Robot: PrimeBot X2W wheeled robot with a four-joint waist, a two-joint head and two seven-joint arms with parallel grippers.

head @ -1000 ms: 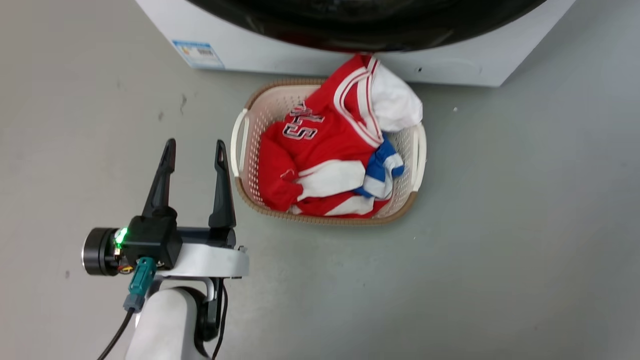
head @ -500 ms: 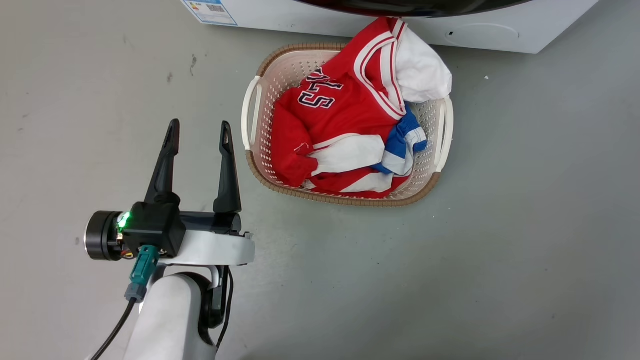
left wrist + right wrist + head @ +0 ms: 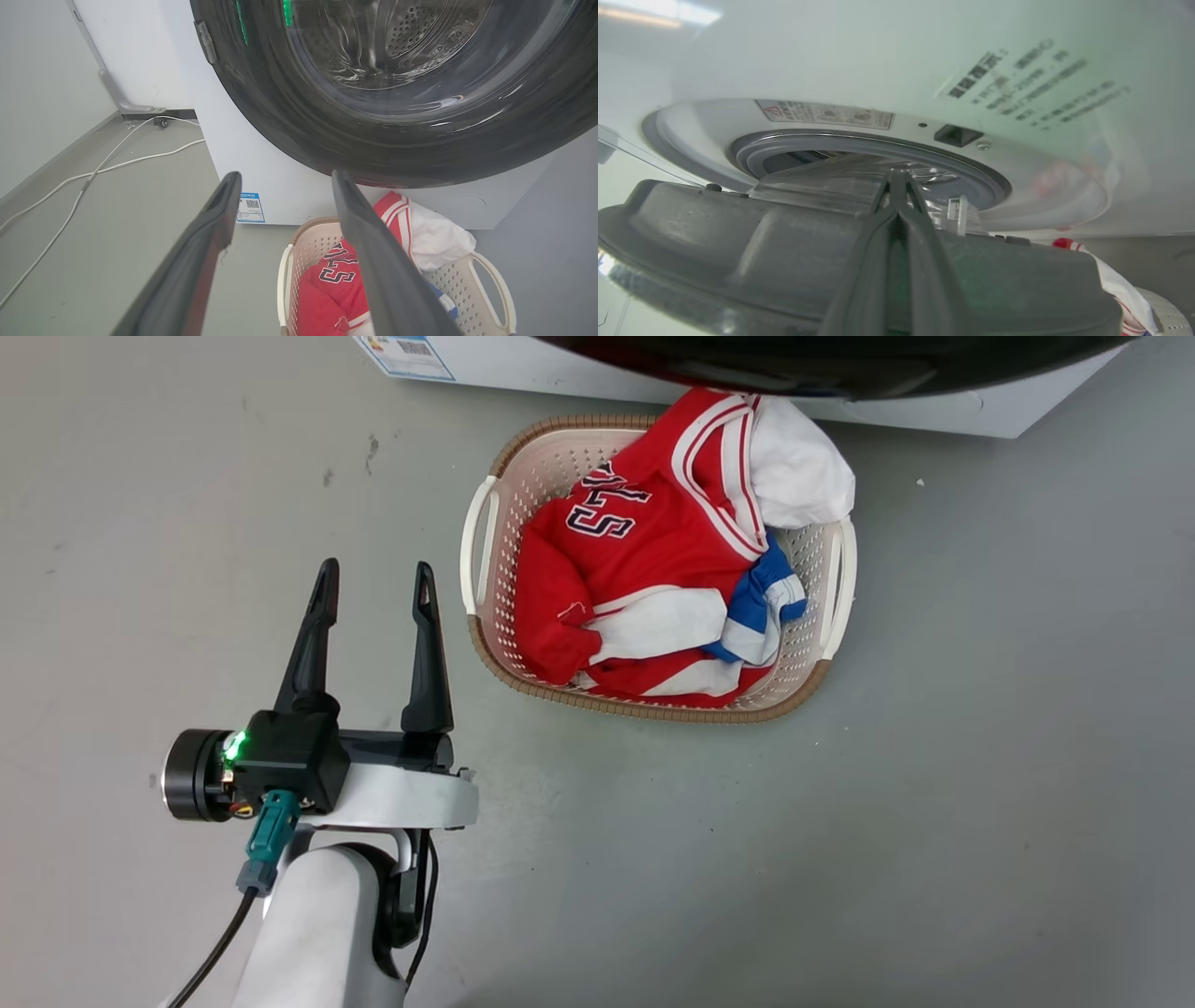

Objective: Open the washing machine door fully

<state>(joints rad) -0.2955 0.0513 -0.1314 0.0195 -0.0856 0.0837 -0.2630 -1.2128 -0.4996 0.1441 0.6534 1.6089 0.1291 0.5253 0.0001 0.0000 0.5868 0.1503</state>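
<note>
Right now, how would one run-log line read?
washing machine door: ajar, not fully open | right pincer: shut, at door's inner side | left pincer: open, empty, beside laundry basket

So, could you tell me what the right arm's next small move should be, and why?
Probably push the washing machine door a bit further out from the washing machine. The right gripper, fingers together, seems to rest on the door's inner side, and the door is only ajar: its latch hook sits close to the grey gasket.
</note>
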